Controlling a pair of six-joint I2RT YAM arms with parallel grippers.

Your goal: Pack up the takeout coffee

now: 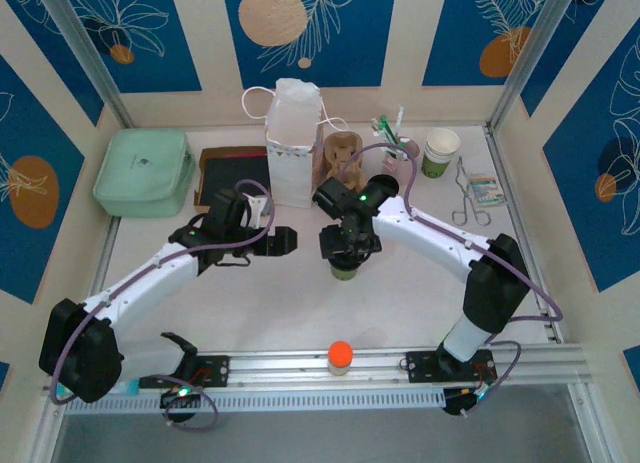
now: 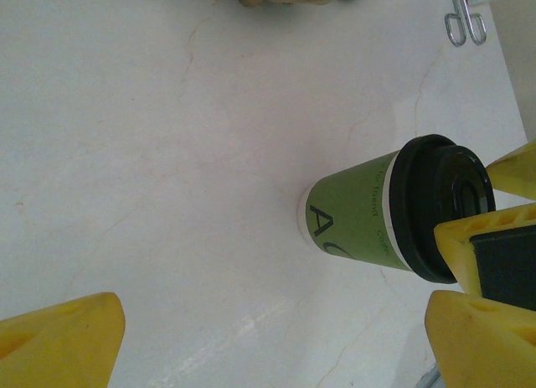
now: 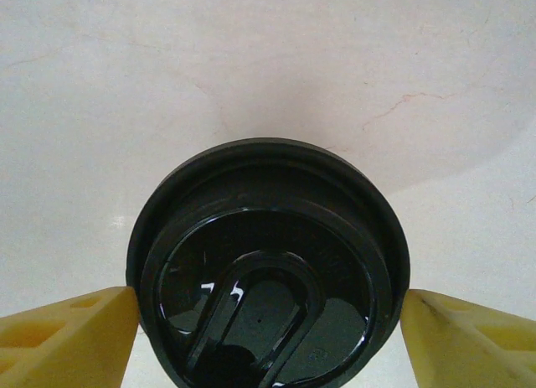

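Note:
The takeout coffee [image 1: 344, 271], a white cup with a green band and a black lid [image 3: 268, 262], stands upright on the white table near the middle. My right gripper [image 1: 346, 251] comes down over it from above. Its yellow fingers [image 3: 75, 329] sit against the two sides of the lid's rim, closing on the cup. From the left wrist view the cup [image 2: 360, 216] lies to the right, with the right gripper's fingers [image 2: 512, 170] at its lid. My left gripper [image 1: 283, 241] hovers to the cup's left, open, with bare table between its fingers [image 2: 63, 338].
A white paper bag [image 1: 295, 143] stands at the back, with a brown cup carrier [image 1: 342, 153] beside it. Further right are a lidless cup [image 1: 441, 151] and metal tongs [image 1: 470, 198]. A green case [image 1: 145, 171] and a dark board [image 1: 232, 176] lie back left. An orange-capped bottle [image 1: 340, 356] sits on the front rail.

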